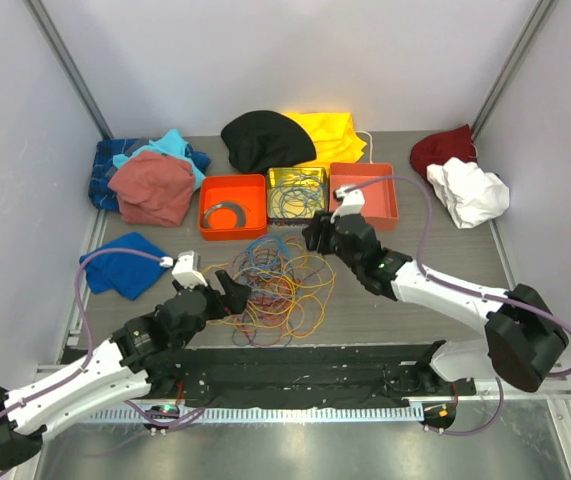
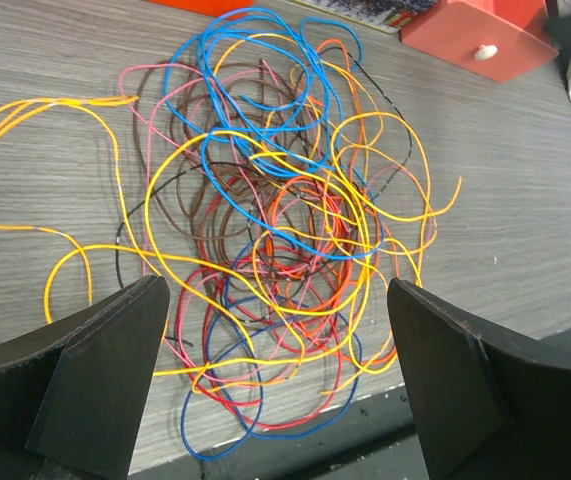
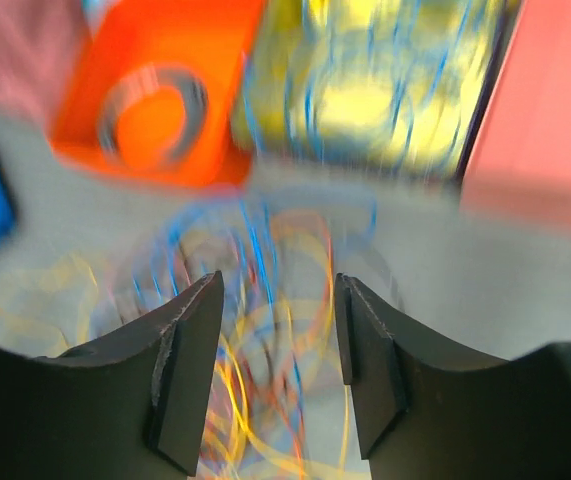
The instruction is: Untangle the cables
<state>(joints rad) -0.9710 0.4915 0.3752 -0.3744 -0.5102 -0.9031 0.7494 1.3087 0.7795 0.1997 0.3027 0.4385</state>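
The cables point(image 1: 273, 282) lie in one tangled heap of orange, yellow, blue, red and brown loops on the table's middle. My left gripper point(image 1: 235, 293) is open and empty at the heap's near-left edge. In the left wrist view the cables point(image 2: 305, 230) spread just beyond my left gripper point(image 2: 277, 320), and some loops lie between its fingers. My right gripper point(image 1: 315, 236) is open and empty above the heap's far-right edge. The right wrist view is blurred; the cables point(image 3: 265, 350) show between and below the fingers of my right gripper point(image 3: 277, 300).
Three trays stand behind the heap: an orange one point(image 1: 255, 222) with a grey coiled ring, a yellow one point(image 1: 297, 192) with more wires, and a salmon one point(image 1: 377, 205). Cloths lie around: blue point(image 1: 123, 265), pink point(image 1: 152, 185), black point(image 1: 265, 140), yellow point(image 1: 333, 135), dark red point(image 1: 443, 148), white point(image 1: 470, 192).
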